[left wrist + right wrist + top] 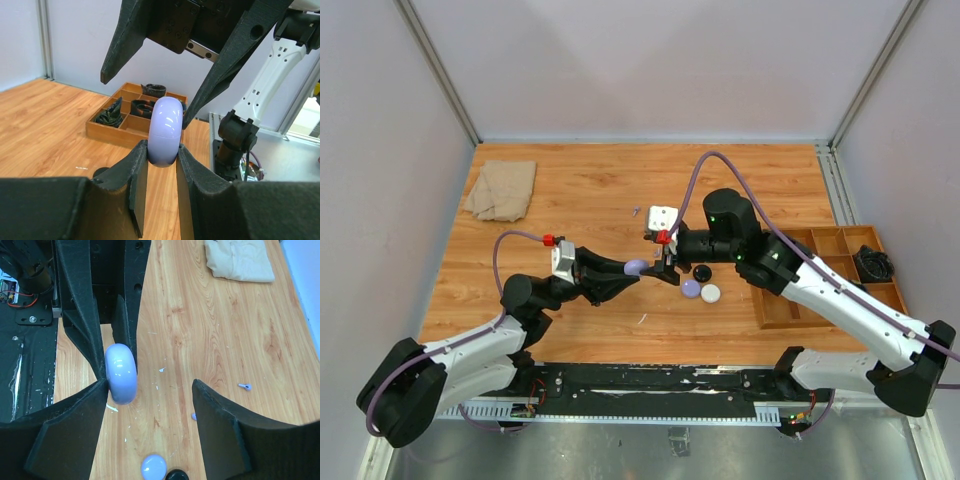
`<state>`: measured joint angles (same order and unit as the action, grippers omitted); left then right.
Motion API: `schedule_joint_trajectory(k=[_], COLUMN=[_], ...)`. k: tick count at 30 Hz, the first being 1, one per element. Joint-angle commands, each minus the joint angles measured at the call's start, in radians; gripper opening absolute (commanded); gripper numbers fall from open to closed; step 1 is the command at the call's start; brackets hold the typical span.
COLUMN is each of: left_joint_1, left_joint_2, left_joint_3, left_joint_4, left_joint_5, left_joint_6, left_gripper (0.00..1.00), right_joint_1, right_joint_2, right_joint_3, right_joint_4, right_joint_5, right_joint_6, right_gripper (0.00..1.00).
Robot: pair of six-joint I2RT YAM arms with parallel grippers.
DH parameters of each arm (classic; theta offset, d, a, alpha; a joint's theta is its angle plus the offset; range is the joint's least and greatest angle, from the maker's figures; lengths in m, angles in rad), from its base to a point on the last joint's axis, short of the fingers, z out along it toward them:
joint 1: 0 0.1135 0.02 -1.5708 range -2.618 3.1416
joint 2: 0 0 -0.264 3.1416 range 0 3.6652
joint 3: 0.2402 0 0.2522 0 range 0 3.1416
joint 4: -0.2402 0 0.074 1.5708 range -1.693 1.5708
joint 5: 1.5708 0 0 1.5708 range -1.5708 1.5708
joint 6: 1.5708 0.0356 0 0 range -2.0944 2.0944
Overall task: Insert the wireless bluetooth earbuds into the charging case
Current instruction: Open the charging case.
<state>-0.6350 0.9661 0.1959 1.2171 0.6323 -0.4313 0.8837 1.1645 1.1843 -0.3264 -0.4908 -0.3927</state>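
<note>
Earbuds: one tiny stemmed earbud (244, 386) lies loose on the worktop, toward the far edge and well apart from the grippers. A pale speck beside the right finger is too small to name.
Charging case: the pale purple round case (165, 131) stands on edge, lifted clear above mid-worktop. It looks closed, with a seam around it.
Left gripper (162, 150): narrow, pinching the case's lower part by its two faces.
Right gripper (150, 387): wide and holding nothing. One finger touches the case's side and the other stands well apart.
Step in hand: probably opening the lid, since no earbud can go in before that.
Doing it well: keep the left pinch firm below the seam. Set the right finger's tip on the seam and lever gently.
Risk: the smooth, rounded shell could twist or squirt out of the pinch.
Around: three spare round cases (710, 293) lie just right of the grippers, a wooden tray (775, 312) sits at the right edge, and a cloth (502, 189) at the far left corner.
</note>
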Motion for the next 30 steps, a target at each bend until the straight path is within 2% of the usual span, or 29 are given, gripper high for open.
schedule_joint_trajectory(k=[1,19,25,30], left_joint_1=[0.003,0.003,0.003,0.003], left_joint_2=[-0.022,-0.046,-0.080,-0.090], left_joint_3=[-0.015,-0.020,-0.071,-0.107], left_joint_4=[-0.006,-0.056,-0.066,-0.065], left_joint_5=[0.052,0.070,-0.061,-0.187], left_joint_6=[0.046,0.121,0.245,0.365], left_gripper=[0.00,0.00,0.00,0.00], right_joint_1=[0.008,0.008,0.005,-0.043], right_joint_2=[-0.028,-0.034,-0.023,0.039], right_joint_3=[-0.005,0.011,0.027,0.044], right_joint_4=[0.067,0.087,0.043,-0.004], right_joint_5=[0.068,0.157,0.208,0.262], right_joint_6=[0.014,0.038,0.056,0.103], right_gripper=[0.68,0.66,0.67,0.68])
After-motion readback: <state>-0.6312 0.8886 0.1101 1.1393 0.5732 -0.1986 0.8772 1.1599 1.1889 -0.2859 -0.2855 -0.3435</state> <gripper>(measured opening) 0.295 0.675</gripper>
